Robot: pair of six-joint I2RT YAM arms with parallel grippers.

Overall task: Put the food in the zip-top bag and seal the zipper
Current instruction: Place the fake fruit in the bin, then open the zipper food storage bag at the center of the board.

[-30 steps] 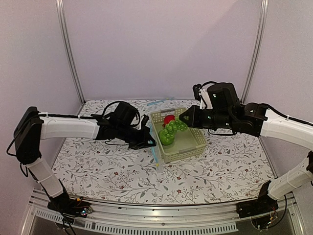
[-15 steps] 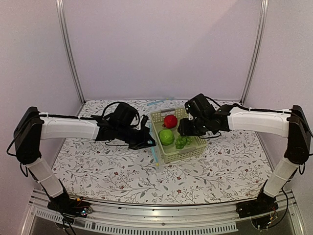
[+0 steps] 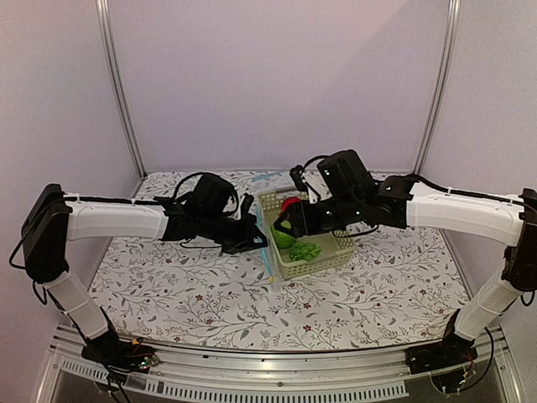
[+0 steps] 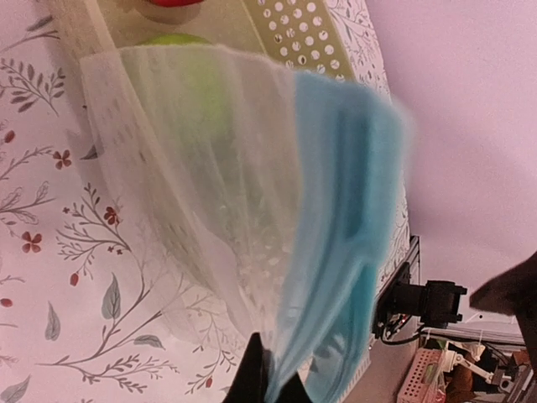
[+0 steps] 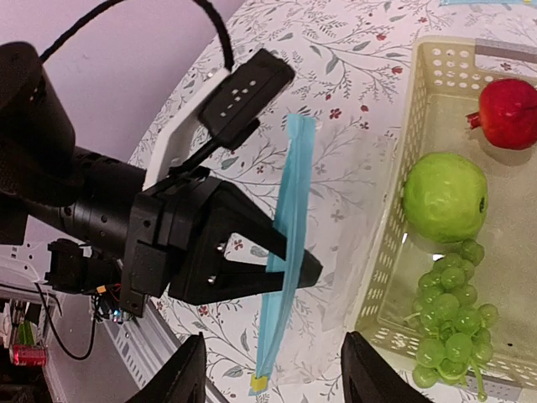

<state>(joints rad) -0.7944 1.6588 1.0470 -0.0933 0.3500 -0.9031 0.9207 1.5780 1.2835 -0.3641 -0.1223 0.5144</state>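
Note:
My left gripper [image 3: 254, 242] is shut on the zipper [image 5: 289, 193], the light blue strip of the clear zip-top bag [image 5: 352, 277], and the bag hangs from it just left of the basket. In the left wrist view the zipper [image 4: 344, 193] and the bag [image 4: 210, 168] fill the frame above my shut fingertips [image 4: 256, 378]. The food lies in the basket: a red apple [image 3: 291, 203] [image 5: 508, 113] and a green apple [image 3: 282, 238] [image 5: 445, 197]. My right gripper [image 3: 284, 225] [image 5: 277, 374] hovers open over the basket's left edge, facing the bag, holding nothing.
The pale green plastic basket [image 3: 317, 262] [image 5: 394, 218] stands mid-table and also holds a bunch of green grapes [image 3: 304, 250] [image 5: 453, 311]. The flowered tablecloth [image 3: 185, 294] covers the table. Metal posts stand at the back corners.
My right gripper let the green grapes go into the basket, opened and swung left toward the bag. The left gripper kept its hold on the bag and hardly moved.

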